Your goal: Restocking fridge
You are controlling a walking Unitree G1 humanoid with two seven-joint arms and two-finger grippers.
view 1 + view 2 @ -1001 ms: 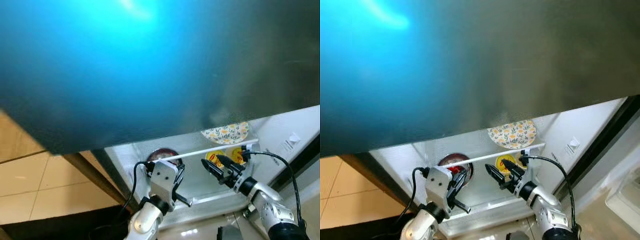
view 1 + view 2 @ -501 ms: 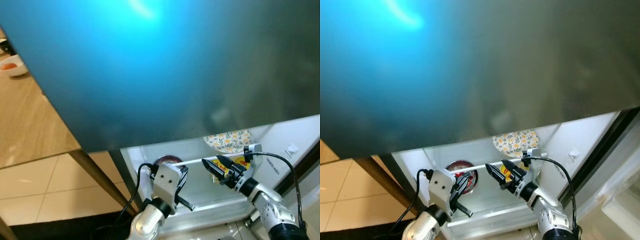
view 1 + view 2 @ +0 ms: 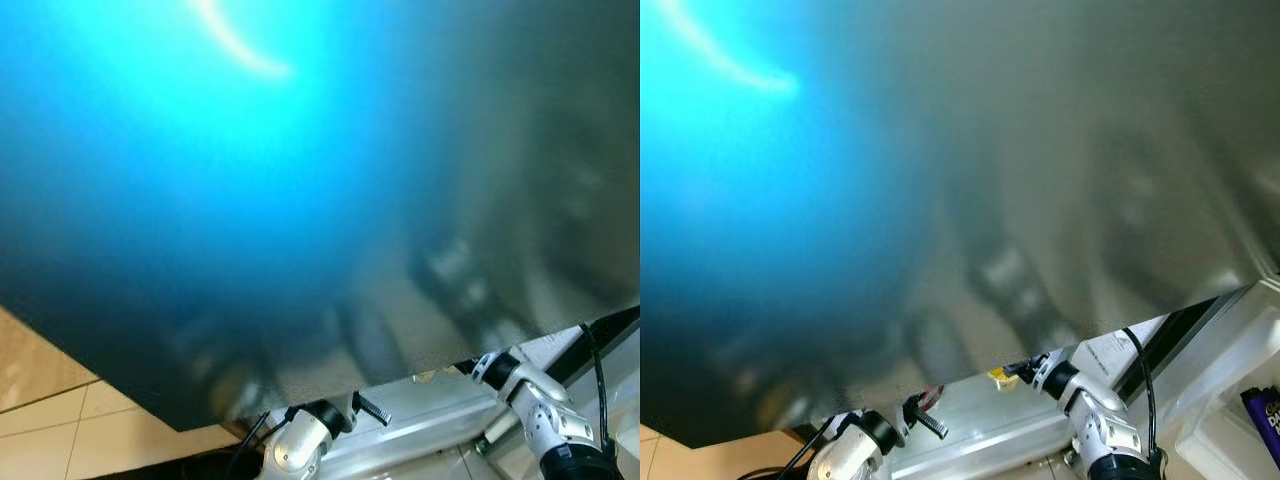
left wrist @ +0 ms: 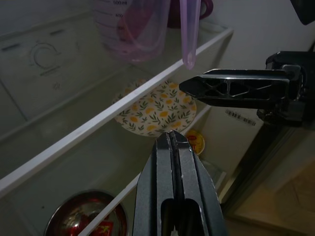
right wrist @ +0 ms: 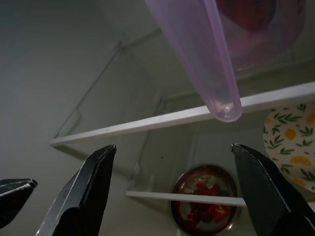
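Left gripper (image 4: 173,142): fingers pressed together, holding nothing | Right gripper (image 5: 172,196): spread wide, holding nothing | Both inside fridge, near floral plate (image 4: 155,108).

My head cameras sit very close behind a blurred blue-grey door panel (image 3: 300,200) covering most of both frames; the fridge's lower edge and my arms appear at the bottom. My left wrist camera looks along my closed fingers (image 4: 173,162) into the fridge, facing the shelves at close range. My right wrist camera looks up between my spread fingers (image 5: 93,182) at the same shelves. Both wrist views share the purple jug (image 5: 206,54), floral plate (image 4: 155,108) and steel bowl (image 5: 206,206).
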